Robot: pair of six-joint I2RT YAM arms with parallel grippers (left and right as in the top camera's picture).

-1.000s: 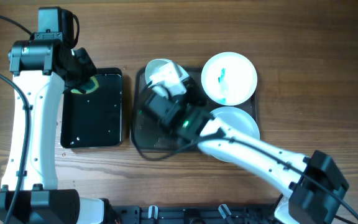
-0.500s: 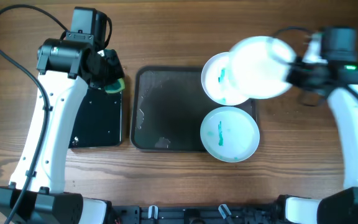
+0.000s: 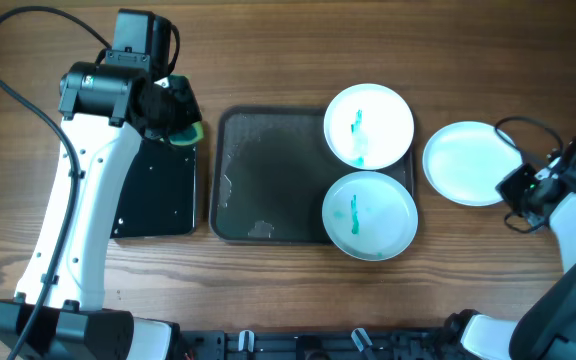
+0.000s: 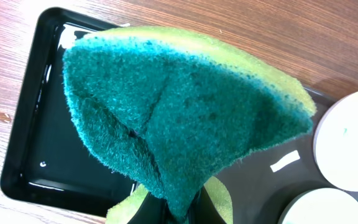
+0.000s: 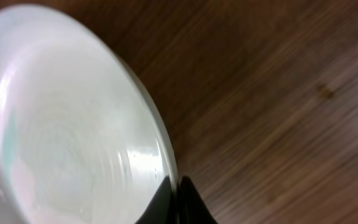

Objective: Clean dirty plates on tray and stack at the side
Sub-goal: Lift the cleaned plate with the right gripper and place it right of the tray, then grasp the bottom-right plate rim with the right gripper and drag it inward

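Observation:
Two white plates with teal smears sit on the right part of the dark grey tray (image 3: 268,180): one at the back (image 3: 369,125), one at the front (image 3: 370,215). A third plate (image 3: 466,163), clean, is held just above the wood right of the tray; my right gripper (image 3: 518,185) is shut on its right rim. The right wrist view shows that rim (image 5: 73,124) pinched between the fingers (image 5: 178,193). My left gripper (image 3: 173,120) is shut on a green sponge (image 4: 179,118) above the back right corner of the glossy black tray (image 3: 153,190).
The glossy black tray (image 4: 48,162) lies left of the grey tray. The grey tray's left half carries a few pale flecks (image 3: 258,228). Bare wood table (image 3: 488,60) lies around both trays.
My right arm swung the clean plate from above the tray's back left down towards the table on the right. The left arm with the sponge has stayed in place over the last half second.

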